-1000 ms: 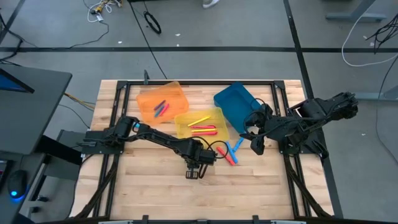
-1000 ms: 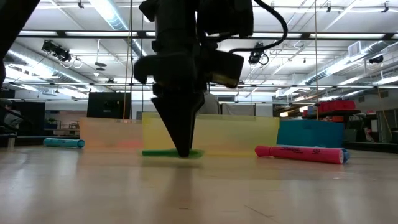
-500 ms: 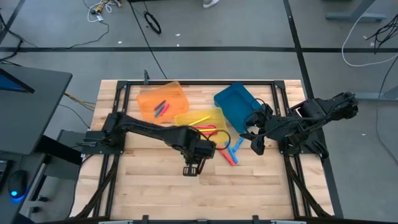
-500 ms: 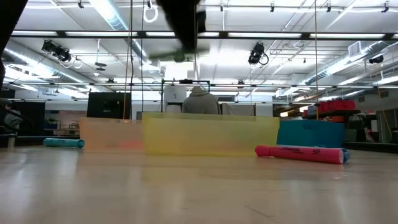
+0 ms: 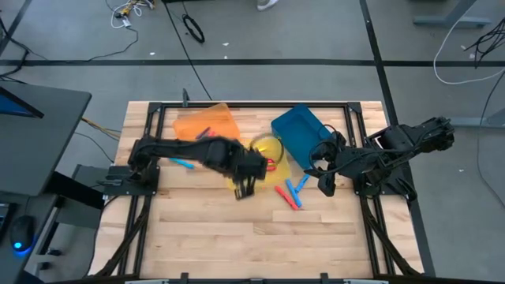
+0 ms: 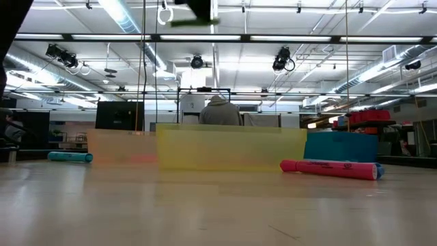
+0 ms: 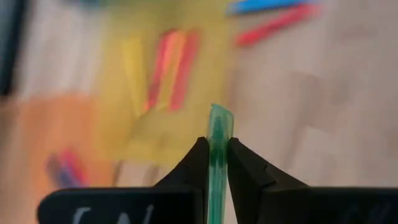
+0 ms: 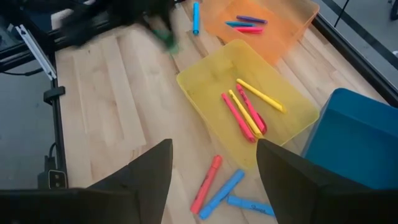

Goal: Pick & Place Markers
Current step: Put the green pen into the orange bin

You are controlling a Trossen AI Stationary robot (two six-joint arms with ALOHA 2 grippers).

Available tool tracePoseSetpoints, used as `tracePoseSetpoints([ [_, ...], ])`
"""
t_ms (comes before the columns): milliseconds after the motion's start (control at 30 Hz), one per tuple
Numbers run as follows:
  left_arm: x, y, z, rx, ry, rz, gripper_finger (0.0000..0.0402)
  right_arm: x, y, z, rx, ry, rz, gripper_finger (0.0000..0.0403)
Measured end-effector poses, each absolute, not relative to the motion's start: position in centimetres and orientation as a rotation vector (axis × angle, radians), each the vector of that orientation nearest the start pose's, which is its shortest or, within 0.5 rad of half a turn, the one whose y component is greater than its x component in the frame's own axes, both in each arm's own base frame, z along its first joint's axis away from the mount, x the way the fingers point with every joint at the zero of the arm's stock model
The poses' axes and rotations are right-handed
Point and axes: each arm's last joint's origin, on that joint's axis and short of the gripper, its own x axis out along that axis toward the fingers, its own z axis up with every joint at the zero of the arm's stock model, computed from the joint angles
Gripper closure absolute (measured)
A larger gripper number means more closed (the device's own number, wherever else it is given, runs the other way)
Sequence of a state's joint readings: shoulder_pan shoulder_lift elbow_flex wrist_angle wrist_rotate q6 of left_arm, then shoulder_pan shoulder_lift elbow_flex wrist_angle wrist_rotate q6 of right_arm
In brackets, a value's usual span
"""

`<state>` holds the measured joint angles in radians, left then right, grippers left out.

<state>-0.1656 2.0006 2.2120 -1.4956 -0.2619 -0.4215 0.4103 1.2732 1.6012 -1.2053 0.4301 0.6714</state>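
Wooden table (image 5: 197,229): left tool (image 7: 216,163) clamped on green marker (image 7: 217,134), long axis across fingers, tip forward; right tool (image 8: 214,168) apart.

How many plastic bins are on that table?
3, in a row across the table's far half: the orange bin on the left, the yellow bin in the middle partly under the left arm, and the blue bin on the right.

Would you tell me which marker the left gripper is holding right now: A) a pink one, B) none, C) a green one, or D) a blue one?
C: in the left wrist view the left gripper is clamped on a green marker that sticks out past its fingers.
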Motion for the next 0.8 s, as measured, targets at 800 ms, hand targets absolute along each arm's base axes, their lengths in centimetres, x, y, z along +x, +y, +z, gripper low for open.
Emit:
tracePoseSetpoints([
  [800, 32.8, 20.1, 36.0, -0.604, 1.068, 1.085, 0.0359, 20.6, 7.5, 42.3, 0.295, 0.693, -0.294, 0.0167],
])
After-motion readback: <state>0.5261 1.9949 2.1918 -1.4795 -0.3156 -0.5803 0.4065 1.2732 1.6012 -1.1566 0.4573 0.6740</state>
